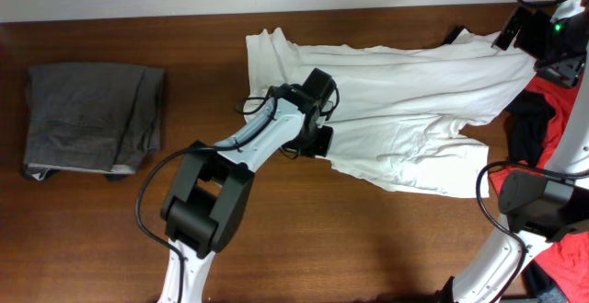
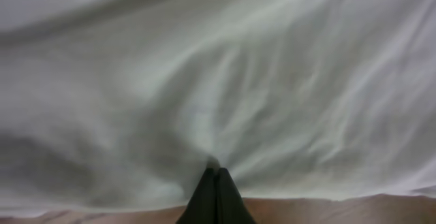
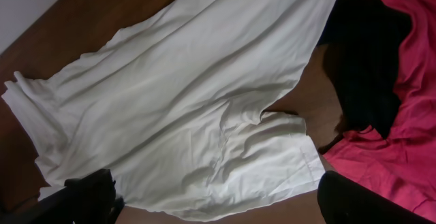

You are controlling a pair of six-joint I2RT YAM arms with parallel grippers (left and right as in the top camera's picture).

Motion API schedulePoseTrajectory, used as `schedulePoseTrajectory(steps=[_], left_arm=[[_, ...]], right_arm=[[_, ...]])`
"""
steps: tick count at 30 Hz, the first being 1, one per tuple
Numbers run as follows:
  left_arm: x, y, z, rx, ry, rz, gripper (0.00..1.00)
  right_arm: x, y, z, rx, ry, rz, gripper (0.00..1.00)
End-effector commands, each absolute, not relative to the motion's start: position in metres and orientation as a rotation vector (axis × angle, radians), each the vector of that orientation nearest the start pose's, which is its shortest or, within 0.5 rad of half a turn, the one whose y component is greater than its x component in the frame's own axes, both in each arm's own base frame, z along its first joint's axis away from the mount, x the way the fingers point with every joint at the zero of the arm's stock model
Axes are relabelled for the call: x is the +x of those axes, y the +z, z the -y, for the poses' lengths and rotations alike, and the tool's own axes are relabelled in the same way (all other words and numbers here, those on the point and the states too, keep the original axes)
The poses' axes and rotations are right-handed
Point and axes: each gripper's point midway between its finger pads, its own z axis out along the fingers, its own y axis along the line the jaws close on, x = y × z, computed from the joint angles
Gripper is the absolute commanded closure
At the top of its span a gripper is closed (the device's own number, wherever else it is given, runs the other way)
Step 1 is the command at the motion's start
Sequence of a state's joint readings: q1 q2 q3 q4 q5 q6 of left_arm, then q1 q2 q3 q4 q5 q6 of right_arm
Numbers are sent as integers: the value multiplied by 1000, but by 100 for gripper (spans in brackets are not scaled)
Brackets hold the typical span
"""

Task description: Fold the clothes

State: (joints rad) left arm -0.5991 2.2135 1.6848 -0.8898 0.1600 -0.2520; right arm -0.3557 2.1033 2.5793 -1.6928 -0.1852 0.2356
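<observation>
A white garment (image 1: 405, 110) lies spread out and wrinkled across the table from the top centre to the right. It fills the left wrist view (image 2: 218, 67) and shows from above in the right wrist view (image 3: 197, 101). My left gripper (image 1: 317, 142) sits at the garment's lower left edge, shut, with a bit of the white cloth pinched at its tips (image 2: 216, 173). My right gripper (image 1: 509, 31) hangs above the garment's far right corner. Its fingers (image 3: 221, 197) are spread wide with nothing between them.
Folded grey trousers (image 1: 92, 119) lie at the left of the brown table (image 1: 368, 238). A red cloth (image 1: 552, 169) and a black cloth (image 1: 532, 123) lie heaped at the right edge, next to the white garment (image 3: 402, 115).
</observation>
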Motion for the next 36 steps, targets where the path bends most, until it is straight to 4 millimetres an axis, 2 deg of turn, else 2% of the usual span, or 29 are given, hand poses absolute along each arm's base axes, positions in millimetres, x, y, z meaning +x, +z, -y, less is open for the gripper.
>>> schedulePoseTrajectory(steps=[1,10,17,36], left_arm=[[363,34,274,517,-311,-2982,100],[345,21,285,592,-264,-2991,99],[340,6,279,549,-204,-3003,100],[373,26,303,524,-301,-2858,100]], right_arm=[[411,276,119,774,223,-2672,1],[411,276,119,774,223,-2672,1],[411,276,119,774,222,-2672,1],[411,276,119,774,222,-2672,1]])
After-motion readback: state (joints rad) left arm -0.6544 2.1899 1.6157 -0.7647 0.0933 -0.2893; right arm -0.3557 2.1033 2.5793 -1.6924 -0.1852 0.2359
